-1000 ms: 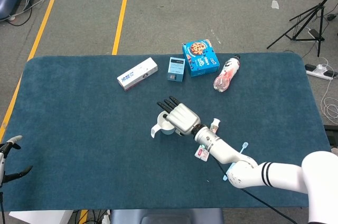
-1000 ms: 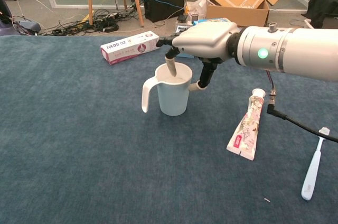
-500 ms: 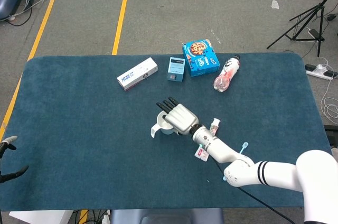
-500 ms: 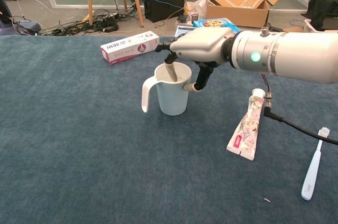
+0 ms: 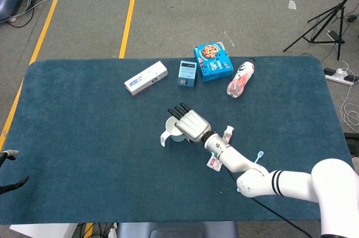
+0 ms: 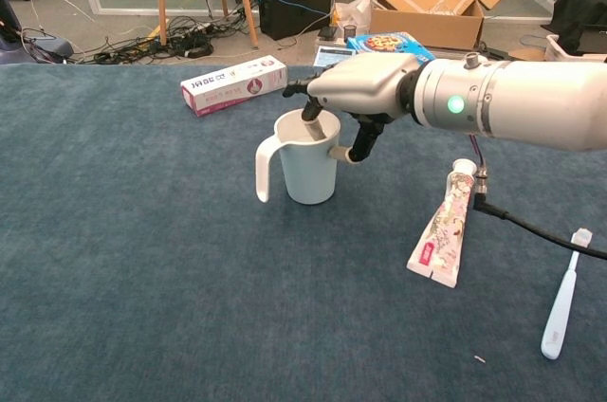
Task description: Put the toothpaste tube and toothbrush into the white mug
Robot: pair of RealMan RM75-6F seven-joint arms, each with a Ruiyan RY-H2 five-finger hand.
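- Dark blue cloth covers the table point(image 5: 84, 137), which stands on a grey floor with yellow tape lines and loose cables.
- White mug point(image 6: 305, 160) stands upright with its handle turned away from the right robot hand point(image 6: 365, 84); it is tapered, light blue outside with a white handle.
- That right robot hand sits over the mug's rim, one finger dipping inside and the thumb against the outer wall, so it pinches the rim (the other fingers hidden in the chest view).
- Toothpaste tube point(image 6: 444, 227) lies flat beneath the forearm, behind the robot hand; it is pale with a pink floral print and a white cap pointing toward the far edge.
- Toothbrush point(image 6: 561, 298) lies further back along the arm, well apart from the mug; light blue, slim, head at the far end.
- Left robot hand point(image 5: 8, 162) shows only as dark fingertips at the table's near left corner; its pose cannot be told.
- Beyond the right robot hand lie a long white box point(image 5: 146, 78), a small blue box point(image 5: 187, 73), a cookie box point(image 5: 213, 62) and a pink bottle point(image 5: 241, 78) on its side.
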